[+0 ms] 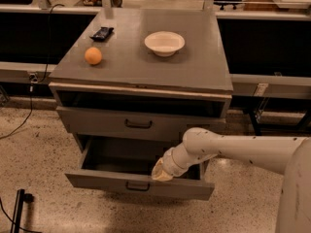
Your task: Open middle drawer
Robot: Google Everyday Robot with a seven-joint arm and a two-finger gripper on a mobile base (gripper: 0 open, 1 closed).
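— Gripper [163,173], cream-tipped on white robot arm [243,152], at front lip of wide shallow grey metal middle drawer [102,182], pulled well out. Hold? Cannot tell.
— Best finish: draw straight out, level, square to grey metal cabinet [204,67]; ease off near full travel. Writing? None legible, even on small black packet [102,33].

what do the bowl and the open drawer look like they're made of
The bowl: pale, matte, thin rim, likely paper or plastic. The open drawer: flat grey, sharp folded edges, probably painted sheet metal. The tool sits at its front's top edge.
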